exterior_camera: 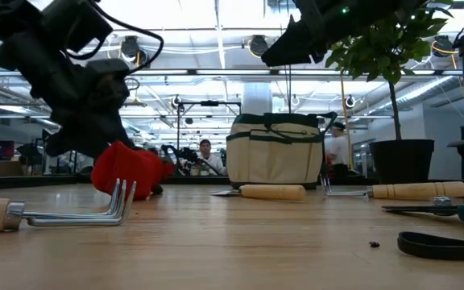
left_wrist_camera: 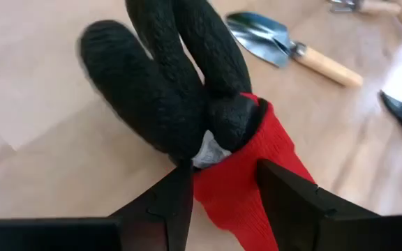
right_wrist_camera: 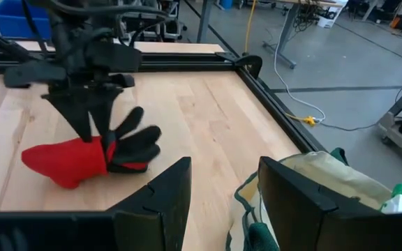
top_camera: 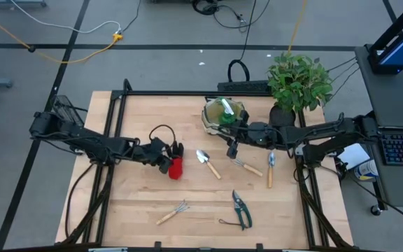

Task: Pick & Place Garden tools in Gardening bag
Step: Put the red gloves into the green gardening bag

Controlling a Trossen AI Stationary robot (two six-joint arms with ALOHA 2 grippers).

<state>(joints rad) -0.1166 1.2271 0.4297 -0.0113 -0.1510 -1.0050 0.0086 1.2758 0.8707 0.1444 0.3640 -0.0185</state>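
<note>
Red-black glove (left_wrist_camera: 236, 160) pinched between the left fingers (left_wrist_camera: 166, 209).

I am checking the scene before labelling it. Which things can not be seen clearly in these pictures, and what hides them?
- Gardening bag: its contents; high view, right claw and arm partly cover it, and the right wrist view cuts it at the edge.
- Red-black gloves: one or a pair; left claw grips them, its fingers hide the cuff.
- Pruning shears: low view, cut off by the edge.
- People behind the table: low view, too small.
</note>
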